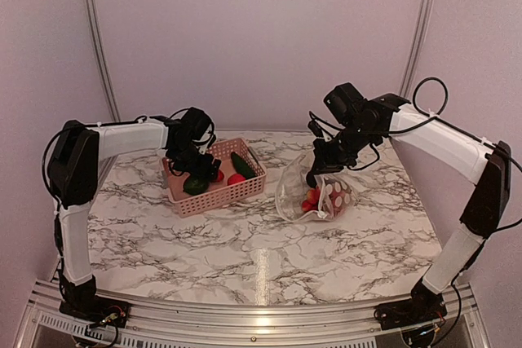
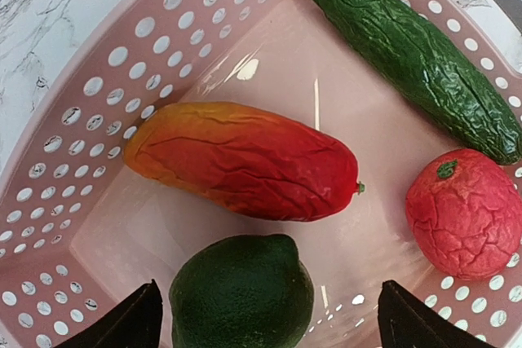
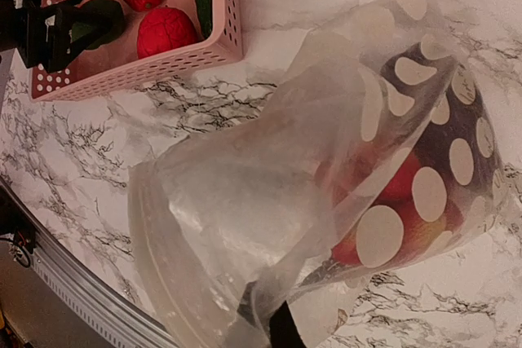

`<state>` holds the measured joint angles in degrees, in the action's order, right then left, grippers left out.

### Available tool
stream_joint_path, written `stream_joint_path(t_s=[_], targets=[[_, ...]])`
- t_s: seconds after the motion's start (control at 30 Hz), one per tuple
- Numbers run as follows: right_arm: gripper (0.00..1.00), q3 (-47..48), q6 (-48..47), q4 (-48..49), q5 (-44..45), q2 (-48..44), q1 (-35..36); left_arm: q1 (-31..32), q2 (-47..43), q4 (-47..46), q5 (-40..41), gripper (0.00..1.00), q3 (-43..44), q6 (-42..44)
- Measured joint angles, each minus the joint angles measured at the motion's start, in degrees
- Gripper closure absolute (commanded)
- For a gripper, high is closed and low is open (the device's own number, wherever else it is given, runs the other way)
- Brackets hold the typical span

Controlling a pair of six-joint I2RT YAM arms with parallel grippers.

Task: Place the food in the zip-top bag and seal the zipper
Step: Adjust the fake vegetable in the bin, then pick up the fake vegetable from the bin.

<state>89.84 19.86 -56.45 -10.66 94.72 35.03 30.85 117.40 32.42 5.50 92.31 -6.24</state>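
My left gripper (image 1: 193,167) is open inside the pink basket (image 1: 214,198). In the left wrist view its jaws (image 2: 269,303) flank a dark green lime (image 2: 241,291) without touching it. Beyond the lime lie a red-orange long fruit (image 2: 245,160), a green cucumber (image 2: 416,55) and a red round fruit (image 2: 465,209). My right gripper (image 1: 315,170) is shut on the upper edge of the dotted clear zip-top bag (image 1: 316,193) and holds its mouth up and open. In the right wrist view the bag (image 3: 269,193) holds several red pieces (image 3: 400,189). Its zipper (image 3: 151,266) is unsealed.
The basket wall (image 2: 106,79) closely surrounds the left gripper on its left and far sides. In the right wrist view the basket (image 3: 214,48) stands to the left of the bag on the marble table (image 1: 245,250). The table's metal front rail (image 1: 245,315) runs along the near edge.
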Motion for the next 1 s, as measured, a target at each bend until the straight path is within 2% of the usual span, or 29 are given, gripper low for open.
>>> stream_joint_path(t_s=[0.2, 0.37, 0.57, 0.8, 1.0], targets=[[1.0, -0.09, 0.02, 0.11, 0.0, 0.0, 0.0, 0.0, 3.37, 4.02, 1.49, 0.12, 3.26, -0.66], [1.0, -0.15, 0.04, 0.28, -0.11, 0.0, 0.0, 0.0, 3.8, 6.51, 3.61, 0.22, 3.39, 0.02], [1.0, -0.15, 0.04, 0.28, -0.44, 0.0, 0.0, 0.0, 3.87, 8.98, 5.92, 0.24, 3.5, 1.4], [1.0, -0.15, 0.07, 0.35, -0.74, 0.0, 0.0, 0.0, 3.87, 10.16, 7.34, 0.38, 3.5, 1.01], [1.0, -0.13, 0.04, 0.33, -0.83, 0.0, 0.0, 0.02, 3.28, 10.75, 6.99, 0.43, 3.5, 0.17]])
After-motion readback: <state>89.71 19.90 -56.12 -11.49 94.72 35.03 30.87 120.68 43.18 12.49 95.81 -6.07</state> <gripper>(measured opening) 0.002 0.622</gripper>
